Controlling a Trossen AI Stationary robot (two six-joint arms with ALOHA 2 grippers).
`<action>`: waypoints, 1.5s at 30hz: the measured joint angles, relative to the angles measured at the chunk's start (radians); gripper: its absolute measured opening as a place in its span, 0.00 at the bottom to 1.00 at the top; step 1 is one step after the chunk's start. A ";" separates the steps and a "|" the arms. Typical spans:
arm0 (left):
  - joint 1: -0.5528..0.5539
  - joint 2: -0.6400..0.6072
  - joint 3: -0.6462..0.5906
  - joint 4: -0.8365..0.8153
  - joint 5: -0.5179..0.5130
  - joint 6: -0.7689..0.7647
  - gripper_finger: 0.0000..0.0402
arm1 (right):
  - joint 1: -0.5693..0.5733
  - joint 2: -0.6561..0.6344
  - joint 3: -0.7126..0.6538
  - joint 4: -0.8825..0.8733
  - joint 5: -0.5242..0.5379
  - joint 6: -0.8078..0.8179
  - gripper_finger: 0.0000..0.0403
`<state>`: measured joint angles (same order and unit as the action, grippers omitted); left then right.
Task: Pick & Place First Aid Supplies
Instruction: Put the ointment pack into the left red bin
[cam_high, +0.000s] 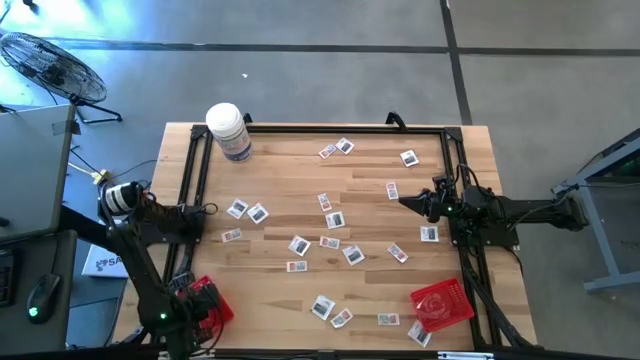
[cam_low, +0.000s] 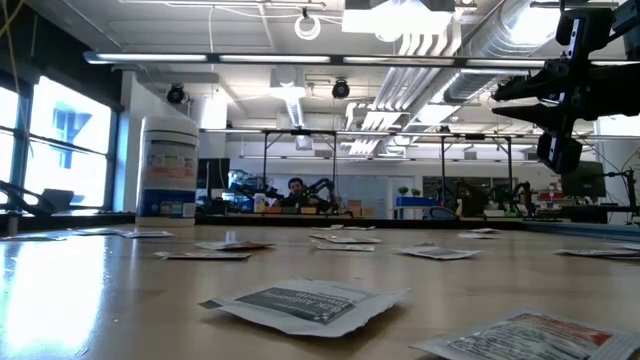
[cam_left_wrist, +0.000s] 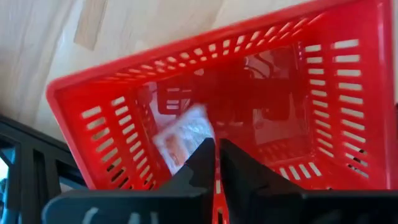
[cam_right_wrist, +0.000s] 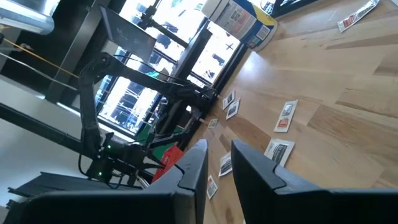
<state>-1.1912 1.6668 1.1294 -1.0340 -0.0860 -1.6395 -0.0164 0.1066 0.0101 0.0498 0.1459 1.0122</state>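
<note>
1. Left gripper hangs over a red slotted tray. Its fingers are pinched nearly together with nothing between them.
2. One white packet with red print lies on the tray floor right below and just ahead of the fingertips. It is not touching them.
3. In the high view this tray sits at the table's near left corner, under the left arm.
4. Right gripper is raised above the table's right side and is empty. Its fingers are parted, with a clear gap between them.
5. Nearest packets to the right gripper: one just beyond it and one just behind and beside it.
6. About 19 packets in all are scattered on the wooden table. Most lie out ahead of the right gripper, toward the middle.
7. The second red tray is near the right arm's side, at the near edge. There are two trays in total.
8. One large white bottle stands at the far left corner, well apart from both grippers.
</note>
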 joint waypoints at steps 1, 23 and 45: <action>0.000 0.002 0.000 -0.001 0.000 -0.008 0.08 | 0.000 0.000 0.000 0.000 0.000 0.000 0.16; 0.347 -0.028 0.100 -0.115 0.023 0.195 0.32 | 0.000 0.000 0.000 0.000 0.000 0.000 0.16; 0.937 -0.193 -0.392 0.002 0.017 0.487 0.32 | 0.000 -0.002 0.000 0.007 0.001 0.000 0.16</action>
<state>-0.2545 1.4734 0.7369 -1.0322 -0.0693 -1.1530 -0.0162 0.1051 0.0097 0.0572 0.1471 1.0122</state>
